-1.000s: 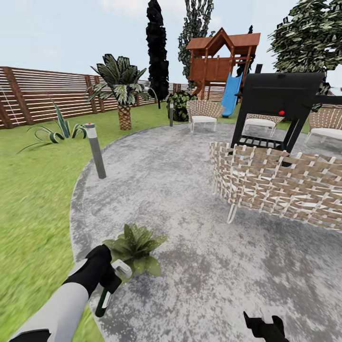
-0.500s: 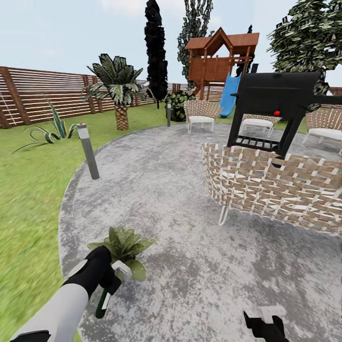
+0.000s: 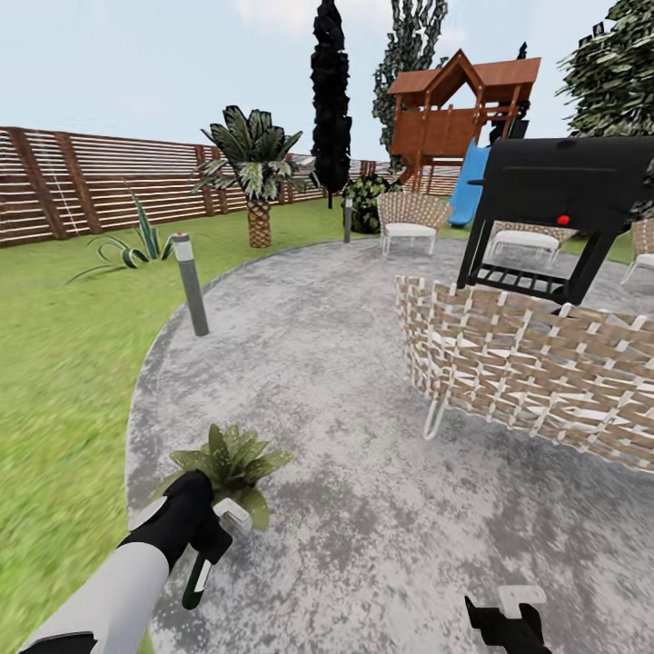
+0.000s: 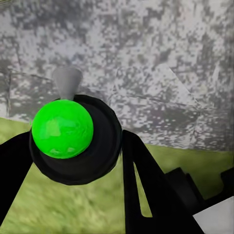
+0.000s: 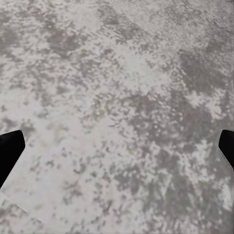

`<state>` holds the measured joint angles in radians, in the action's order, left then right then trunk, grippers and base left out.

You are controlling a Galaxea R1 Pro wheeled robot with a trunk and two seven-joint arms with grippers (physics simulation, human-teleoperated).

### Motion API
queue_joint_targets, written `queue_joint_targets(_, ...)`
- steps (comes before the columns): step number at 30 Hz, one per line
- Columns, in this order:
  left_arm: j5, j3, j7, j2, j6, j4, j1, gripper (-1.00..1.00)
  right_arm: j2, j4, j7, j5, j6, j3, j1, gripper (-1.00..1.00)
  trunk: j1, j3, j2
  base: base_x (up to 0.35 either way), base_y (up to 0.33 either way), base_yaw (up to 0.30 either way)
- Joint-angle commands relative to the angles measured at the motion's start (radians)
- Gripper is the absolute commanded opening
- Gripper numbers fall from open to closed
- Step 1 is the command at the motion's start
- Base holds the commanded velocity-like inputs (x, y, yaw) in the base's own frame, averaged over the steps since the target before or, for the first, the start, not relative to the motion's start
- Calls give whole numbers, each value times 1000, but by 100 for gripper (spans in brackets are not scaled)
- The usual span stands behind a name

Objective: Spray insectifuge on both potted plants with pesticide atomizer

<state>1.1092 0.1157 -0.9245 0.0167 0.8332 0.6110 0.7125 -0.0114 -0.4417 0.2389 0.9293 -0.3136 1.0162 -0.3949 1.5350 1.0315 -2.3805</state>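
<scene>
My left gripper is shut on the pesticide atomizer, a slim dark-green bottle that hangs below the hand, with its pale grey spray head pointing right. Just beyond the spray head, a potted plant with pointed olive leaves sits on the grey paving near the lawn edge. In the left wrist view the atomizer appears end-on between the black fingers, its grey nozzle over paving. My right gripper is low at the bottom edge, open over bare paving, fingertips wide apart.
A grey lamp post stands at the paving's left edge, with lawn beyond. A wicker chair and a black grill are on the right. A palm, the slatted fence and a playhouse stand far back.
The whole picture has swung left and then back right, so the camera moved. The plant now lies closer above my left hand. Both arms keep their pose, with the atomizer still held.
</scene>
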Motion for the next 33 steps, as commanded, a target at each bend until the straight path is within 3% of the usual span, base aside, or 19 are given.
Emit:
queue_joint_targets(1,9,7,-8,2,4,1,1,-100,-1,-2,8,5,-4,9,-1,100,0,1,0,65,-273,276)
queue_joint_targets(8,9,8,-8,2,4,-3,1,-100,-1,-2,9,5,-4,9,-1,100,0,1,0,111,-272,269)
queue_joint_targets(18,9,9,-7,2,2,-9,-2,-100,-1,-2,8,5,-3,9,-1,100,0,1,0,179,-236,28)
queue_joint_targets(33,9,7,-6,1,4,-11,-2,-100,-1,0,9,5,-4,9,-1,100,0,1,0,-97,-236,214)
